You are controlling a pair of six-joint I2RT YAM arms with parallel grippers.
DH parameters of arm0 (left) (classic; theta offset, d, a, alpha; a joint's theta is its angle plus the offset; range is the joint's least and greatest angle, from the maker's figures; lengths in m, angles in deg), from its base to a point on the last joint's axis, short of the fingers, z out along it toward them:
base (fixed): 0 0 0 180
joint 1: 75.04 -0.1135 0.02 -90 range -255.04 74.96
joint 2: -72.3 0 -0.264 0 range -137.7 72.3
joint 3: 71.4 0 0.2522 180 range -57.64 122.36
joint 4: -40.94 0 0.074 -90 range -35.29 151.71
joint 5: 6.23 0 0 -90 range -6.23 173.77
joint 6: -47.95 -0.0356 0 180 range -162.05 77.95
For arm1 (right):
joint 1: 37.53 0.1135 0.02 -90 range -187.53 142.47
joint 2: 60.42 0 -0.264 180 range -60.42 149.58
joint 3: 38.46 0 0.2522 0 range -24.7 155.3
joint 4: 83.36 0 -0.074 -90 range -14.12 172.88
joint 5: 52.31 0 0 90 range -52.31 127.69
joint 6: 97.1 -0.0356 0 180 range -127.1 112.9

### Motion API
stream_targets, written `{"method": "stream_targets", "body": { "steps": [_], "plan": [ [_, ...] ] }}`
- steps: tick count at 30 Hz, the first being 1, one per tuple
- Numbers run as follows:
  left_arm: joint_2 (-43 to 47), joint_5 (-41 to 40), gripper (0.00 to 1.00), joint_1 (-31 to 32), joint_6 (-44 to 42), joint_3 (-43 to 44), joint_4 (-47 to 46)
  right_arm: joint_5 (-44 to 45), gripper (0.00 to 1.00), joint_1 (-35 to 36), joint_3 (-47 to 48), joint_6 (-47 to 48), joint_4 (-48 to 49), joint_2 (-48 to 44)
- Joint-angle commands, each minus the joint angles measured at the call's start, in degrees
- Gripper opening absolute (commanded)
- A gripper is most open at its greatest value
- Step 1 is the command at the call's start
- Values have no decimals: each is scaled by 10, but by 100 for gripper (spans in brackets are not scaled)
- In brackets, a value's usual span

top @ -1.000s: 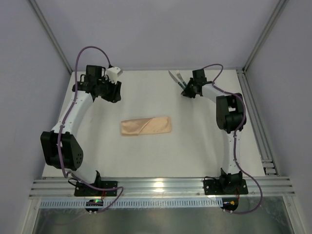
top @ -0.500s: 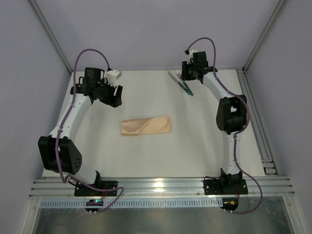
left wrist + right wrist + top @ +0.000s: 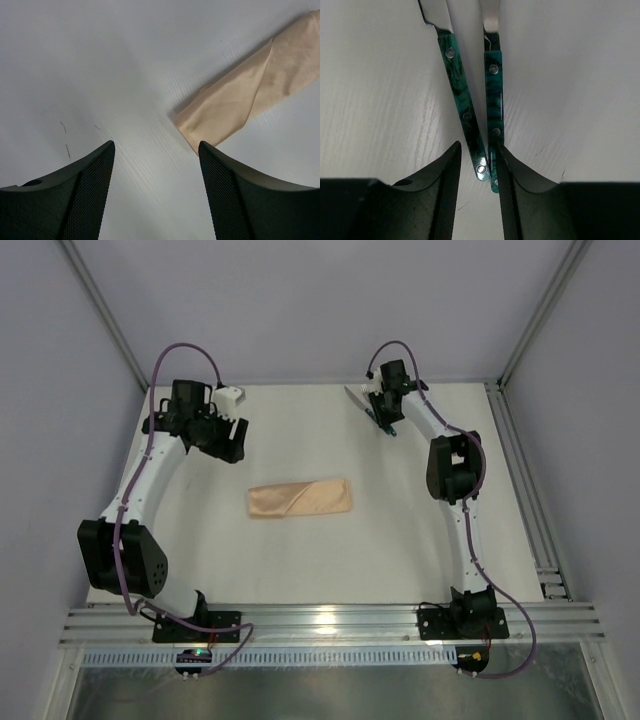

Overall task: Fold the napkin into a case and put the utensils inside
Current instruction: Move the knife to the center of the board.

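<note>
Peach case (image 3: 300,499) lies apart from utensils (image 3: 465,107) straddled by released right pincer (image 3: 478,147); left pincer (image 3: 156,145) released too.

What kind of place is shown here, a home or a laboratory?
Probably a laboratory robot test cell: a white table enclosed by plain grey walls, with robot arms bolted to aluminium rails.

The white-and-black left arm (image 3: 150,475) arches to the far left of the narrow folded peach-tan cloth case (image 3: 300,499). Its black two-finger left gripper (image 3: 156,146) hangs above the case's left end, fingers (image 3: 90,192) spread wide. The white-and-black right arm (image 3: 462,510) reaches beyond the case's right end, wrist tipped down, with the right gripper (image 3: 476,146) only narrowly parted.
</note>
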Motion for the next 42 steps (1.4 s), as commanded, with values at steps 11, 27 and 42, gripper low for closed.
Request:
{"method": "stream_targets", "body": {
  "steps": [11,27,42],
  "plan": [
    [4,10,70,-4,-5,8,6,88,17,35,-117,36,-33,-55],
    [15,18,70,-4,-7,5,9,55,4,72,-389,-79,-78,-239],
    [24,33,70,-5,-11,1,28,46,52,156,-597,-162,-79,-463]
  ]
}}
